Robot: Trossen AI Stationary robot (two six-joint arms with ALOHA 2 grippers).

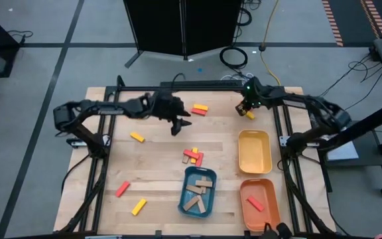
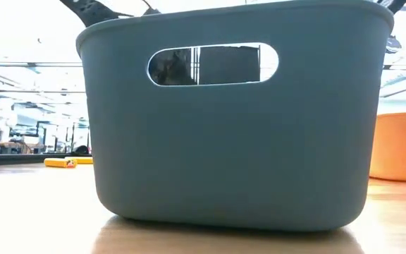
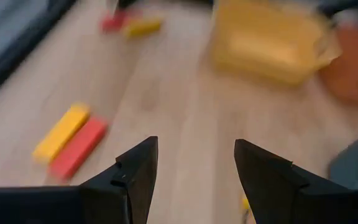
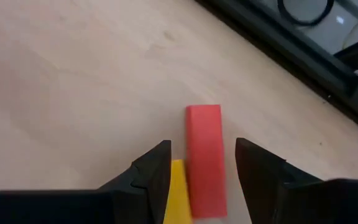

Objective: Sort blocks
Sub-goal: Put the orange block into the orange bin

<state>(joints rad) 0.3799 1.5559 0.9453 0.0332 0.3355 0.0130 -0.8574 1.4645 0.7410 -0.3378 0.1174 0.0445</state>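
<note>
Right gripper (image 4: pixel 197 171), far side of yellow rounded plastic tray (image 1: pixel 254 152), open around small red wooden block (image 4: pixel 204 158), yellow block (image 4: pixel 178 190) lying alongside. Tip: keep yellow one out of orange tray (image 1: pixel 260 202). Left gripper (image 3: pixel 196 168) spread, empty, well left of tray.

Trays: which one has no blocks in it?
The yellow tray. The blue tray holds tan blocks; the orange tray holds a red block.
</note>
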